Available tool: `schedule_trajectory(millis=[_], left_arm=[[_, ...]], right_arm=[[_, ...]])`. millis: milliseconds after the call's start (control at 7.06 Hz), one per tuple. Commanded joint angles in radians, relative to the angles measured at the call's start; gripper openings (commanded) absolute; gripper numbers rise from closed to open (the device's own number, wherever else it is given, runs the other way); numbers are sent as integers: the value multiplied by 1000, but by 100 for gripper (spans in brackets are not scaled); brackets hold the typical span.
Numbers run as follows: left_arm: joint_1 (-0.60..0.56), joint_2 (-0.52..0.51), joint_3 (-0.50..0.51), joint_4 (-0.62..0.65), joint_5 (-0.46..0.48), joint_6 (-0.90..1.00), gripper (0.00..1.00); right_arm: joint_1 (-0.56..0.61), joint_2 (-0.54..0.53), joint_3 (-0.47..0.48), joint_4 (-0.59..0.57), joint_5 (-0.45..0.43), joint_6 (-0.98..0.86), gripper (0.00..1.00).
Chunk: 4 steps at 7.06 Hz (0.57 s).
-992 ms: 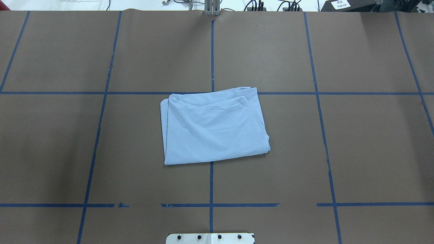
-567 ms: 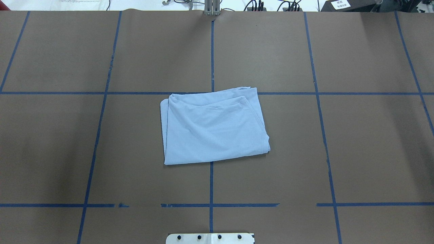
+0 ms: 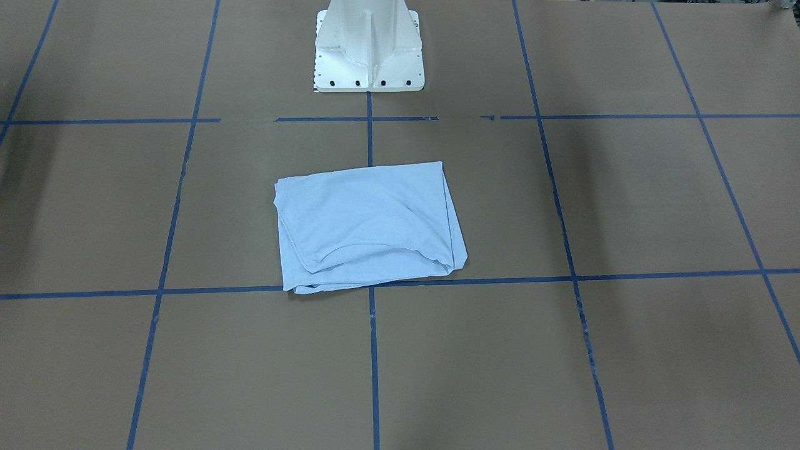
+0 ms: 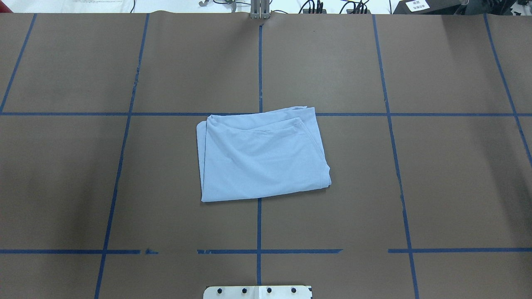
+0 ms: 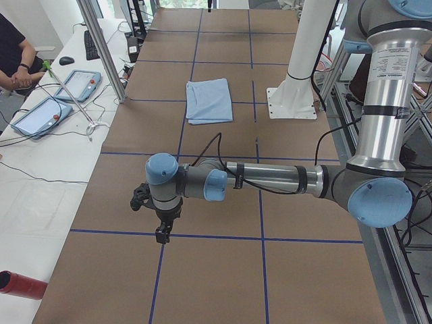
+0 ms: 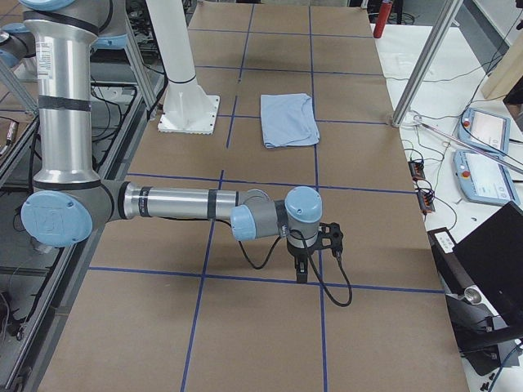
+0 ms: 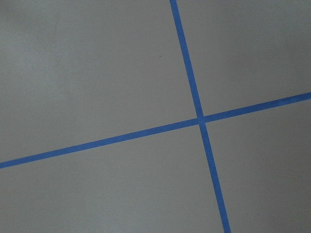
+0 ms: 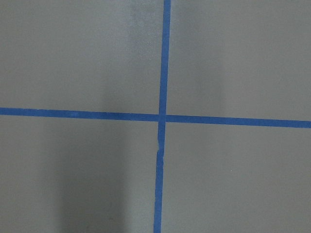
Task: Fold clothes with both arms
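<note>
The left gripper (image 5: 162, 233) hangs over a crossing of the blue tape lines (image 7: 199, 119), well apart from the T-shirt (image 4: 262, 155) — whether its fingers are spread or pressed together cannot be told. The pale blue T-shirt lies folded into a rough rectangle on the brown table (image 4: 449, 174), just in front of the white pedestal base (image 3: 369, 56), across the centre tape line. The right gripper (image 6: 302, 273) hangs at the other end, equally far from the T-shirt — its state cannot be told either.
</note>
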Motion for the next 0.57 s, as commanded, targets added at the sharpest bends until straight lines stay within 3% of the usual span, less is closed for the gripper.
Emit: schedule_trajectory(millis=[0, 425], left_arm=[[0, -2, 0, 0, -2, 1, 100], [-2, 1, 8, 3, -9, -65, 100]], right_arm=[[-1, 1, -2, 3, 34, -1, 100], [-1, 1, -2, 3, 33, 2, 100]])
